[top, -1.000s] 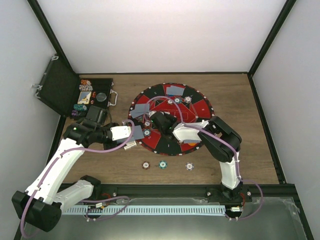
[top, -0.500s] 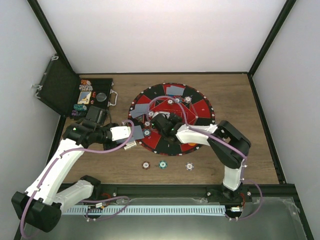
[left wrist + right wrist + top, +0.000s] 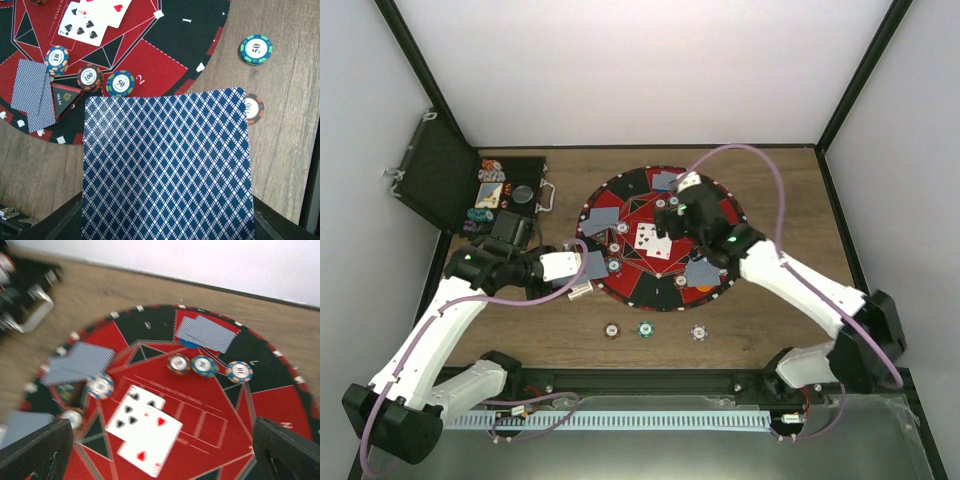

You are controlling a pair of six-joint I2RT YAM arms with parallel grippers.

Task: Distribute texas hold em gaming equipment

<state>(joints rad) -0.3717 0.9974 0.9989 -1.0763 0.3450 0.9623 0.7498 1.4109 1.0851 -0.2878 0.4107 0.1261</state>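
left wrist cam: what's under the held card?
The blue-backed card covers the near rim of the round mat and some wood table. A brown-and-white chip pokes out at its right edge, partly covered. Whatever else lies beneath is hidden.

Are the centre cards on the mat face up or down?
Face up: the centre cards show black spade and red heart pips on white faces.

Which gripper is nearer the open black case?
Left. The left gripper, shut on a card, sits off the case's near-right corner; the right gripper, open, hangs over the round mat, farther right.
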